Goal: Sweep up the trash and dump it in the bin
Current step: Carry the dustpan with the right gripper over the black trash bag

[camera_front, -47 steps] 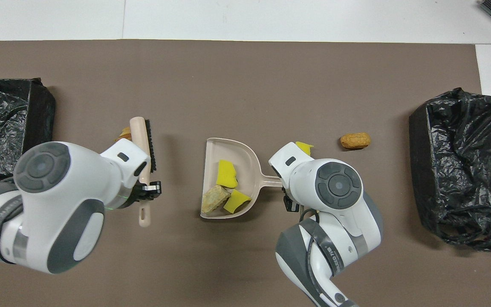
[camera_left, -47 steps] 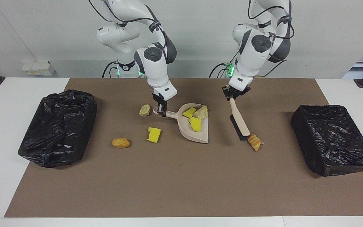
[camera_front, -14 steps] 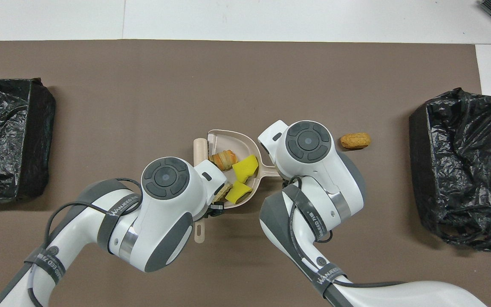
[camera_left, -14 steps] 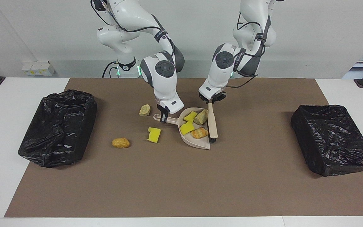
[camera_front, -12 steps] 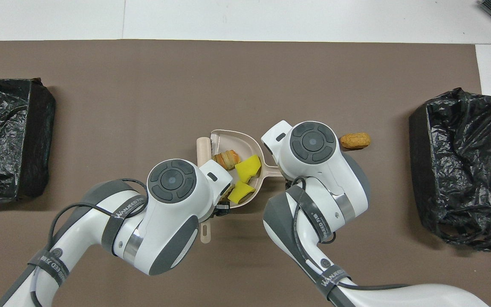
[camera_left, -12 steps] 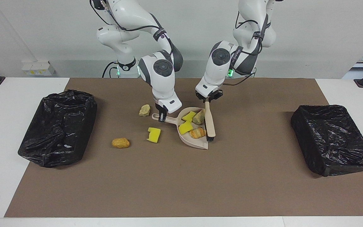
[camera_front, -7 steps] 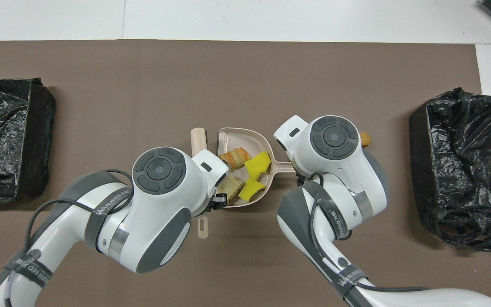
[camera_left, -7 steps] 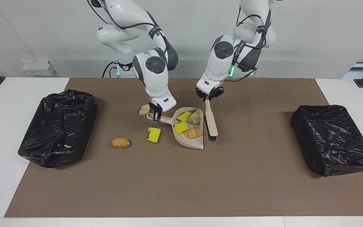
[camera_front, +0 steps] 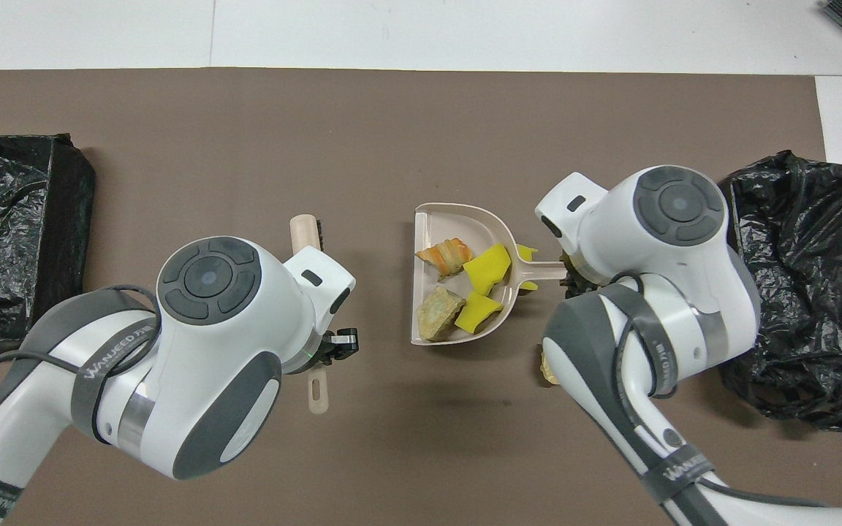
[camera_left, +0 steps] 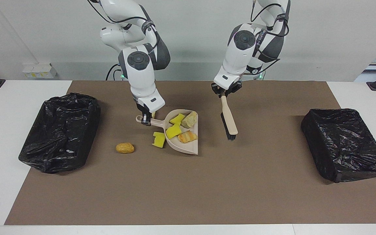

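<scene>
My right gripper (camera_left: 146,119) is shut on the handle of the beige dustpan (camera_left: 188,149), which hangs tilted just above the mat. In the pan lie two yellow sponge chunks (camera_left: 174,131), a pale lump (camera_left: 189,119) and a striped bread piece (camera_left: 187,136). On the mat beside the pan rest a green-backed yellow sponge (camera_left: 159,139) and a golden-brown lump (camera_left: 125,148). Another pale lump (camera_front: 549,370) peeks from under the right arm. My left gripper (camera_left: 224,92) is shut on the beige brush (camera_left: 228,119), held bristles-down, apart from the pan.
A black-bagged bin (camera_left: 60,130) stands at the right arm's end of the brown mat, and a second black-bagged bin (camera_left: 344,143) at the left arm's end. Both arms hang over the mat's middle.
The right gripper has lifted the dustpan and carried it toward the right arm's end. The left gripper has drawn the brush away from the pan, toward the left arm's end.
</scene>
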`<control>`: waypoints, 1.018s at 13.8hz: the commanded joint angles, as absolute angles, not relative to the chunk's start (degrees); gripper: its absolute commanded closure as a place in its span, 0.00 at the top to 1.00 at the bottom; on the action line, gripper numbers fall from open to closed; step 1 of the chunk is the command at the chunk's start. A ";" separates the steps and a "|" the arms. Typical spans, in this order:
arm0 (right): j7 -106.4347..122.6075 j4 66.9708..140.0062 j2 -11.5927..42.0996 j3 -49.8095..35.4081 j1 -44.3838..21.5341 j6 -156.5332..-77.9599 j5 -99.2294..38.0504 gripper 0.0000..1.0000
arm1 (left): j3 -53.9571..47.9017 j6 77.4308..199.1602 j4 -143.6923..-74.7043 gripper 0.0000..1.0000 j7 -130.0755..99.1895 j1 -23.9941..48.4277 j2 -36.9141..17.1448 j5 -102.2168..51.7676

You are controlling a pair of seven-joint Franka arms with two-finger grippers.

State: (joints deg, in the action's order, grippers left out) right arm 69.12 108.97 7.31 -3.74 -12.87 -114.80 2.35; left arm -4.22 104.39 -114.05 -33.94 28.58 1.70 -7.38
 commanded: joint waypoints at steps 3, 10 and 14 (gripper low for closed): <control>83.82 103.99 6.42 -4.04 -1.43 -108.65 -3.95 0.00 | -4.66 103.36 -114.70 0.00 -34.10 27.86 2.64 -6.42; 96.84 99.05 6.50 -3.78 14.39 -103.89 -3.34 0.00 | -5.01 103.80 -115.49 0.00 -35.50 28.92 2.64 -6.42; 106.50 95.72 7.29 -3.69 23.35 -103.97 -2.73 0.00 | -5.19 104.50 -115.49 0.00 -37.35 30.50 2.11 -6.42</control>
